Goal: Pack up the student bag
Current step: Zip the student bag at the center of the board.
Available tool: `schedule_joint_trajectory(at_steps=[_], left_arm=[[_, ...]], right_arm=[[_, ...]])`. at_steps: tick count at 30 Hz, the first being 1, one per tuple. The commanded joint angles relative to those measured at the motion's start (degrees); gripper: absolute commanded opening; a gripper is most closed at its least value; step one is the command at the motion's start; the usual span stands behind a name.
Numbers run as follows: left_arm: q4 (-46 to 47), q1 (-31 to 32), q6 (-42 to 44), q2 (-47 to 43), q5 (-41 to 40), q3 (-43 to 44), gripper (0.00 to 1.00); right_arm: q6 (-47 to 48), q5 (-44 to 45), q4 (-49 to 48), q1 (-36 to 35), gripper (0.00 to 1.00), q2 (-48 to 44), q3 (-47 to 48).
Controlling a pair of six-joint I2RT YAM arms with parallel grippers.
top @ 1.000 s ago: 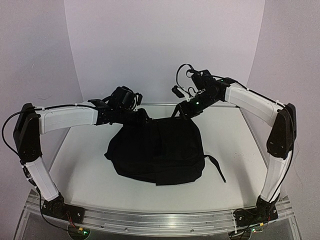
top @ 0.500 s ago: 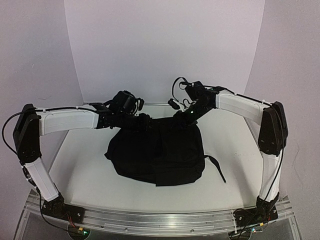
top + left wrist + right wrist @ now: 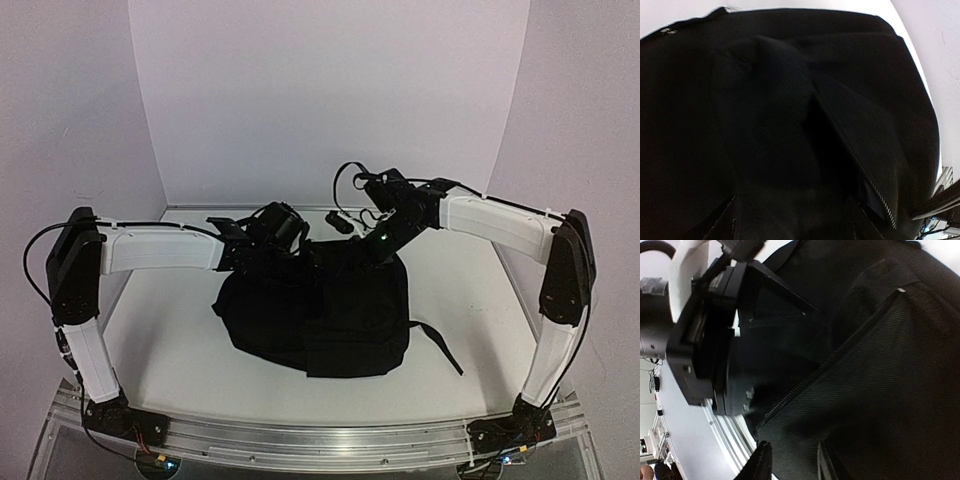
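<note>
Seen from above, the student bag (image 3: 330, 310) lies on the surface (image 3: 170, 330), under and nearer than both hands: the left hand (image 3: 296, 248) and the right hand (image 3: 374, 246) meet its far edge. At the left wrist two dark fingertips show, wide apart over black fabric. At the right wrist, fingers (image 3: 761, 465) stand slightly apart around fabric; pinching or not, unclear.

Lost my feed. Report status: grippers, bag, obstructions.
Left gripper at student bag's far edge, fingers wide apart. Right gripper astride bag fabric by the zip, grip unconfirmed. No obstruction seen.
</note>
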State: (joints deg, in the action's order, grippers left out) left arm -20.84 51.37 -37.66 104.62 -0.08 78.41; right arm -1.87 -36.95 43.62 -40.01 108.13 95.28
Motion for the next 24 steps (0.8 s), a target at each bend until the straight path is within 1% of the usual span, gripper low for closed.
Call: schedule_joint_trajectory(at_steps=[1, 5, 8, 11, 14, 16, 18, 24], left_arm=[[2.4, 2.5, -0.6, -1.3, -1.0, 1.2, 0.74], [0.4, 3.5, -1.6, -0.3, -2.0, 3.0, 0.77], [-2.4, 3.6, -3.6, 2.0, -3.4, 4.4, 0.77], [-6.9, 3.6, -5.0, 5.7, -5.0, 7.0, 0.75], [-7.5, 3.7, -5.7, 7.7, -4.1, 7.2, 0.70], [-7.9, 3.7, -6.1, 8.3, -4.3, 7.0, 0.62], [-7.9, 3.6, -6.6, 7.3, -5.2, 5.8, 0.51], [-4.3, 3.7, -5.9, -1.8, -6.7, 0.4, 0.16]], right_arm=[[-0.5, -1.0, 0.9, 0.3, 0.25, -2.0, -2.3], [-0.7, 3.0, 0.7, 0.3, 0.18, 1.1, -4.3], [-1.8, 4.7, 0.0, 0.3, 0.17, 2.2, -4.6], [-2.8, 7.1, -0.3, 0.3, 0.17, 2.9, -4.5], [-3.4, 8.3, -0.4, 0.5, 0.17, 3.2, -4.7], [-3.5, 8.6, -0.4, 0.5, 0.18, 3.4, -4.8], [-3.5, 8.8, -0.5, 0.6, 0.18, 3.4, -5.0], [-3.1, 7.6, -0.8, 0.5, 0.20, 3.4, -5.6]])
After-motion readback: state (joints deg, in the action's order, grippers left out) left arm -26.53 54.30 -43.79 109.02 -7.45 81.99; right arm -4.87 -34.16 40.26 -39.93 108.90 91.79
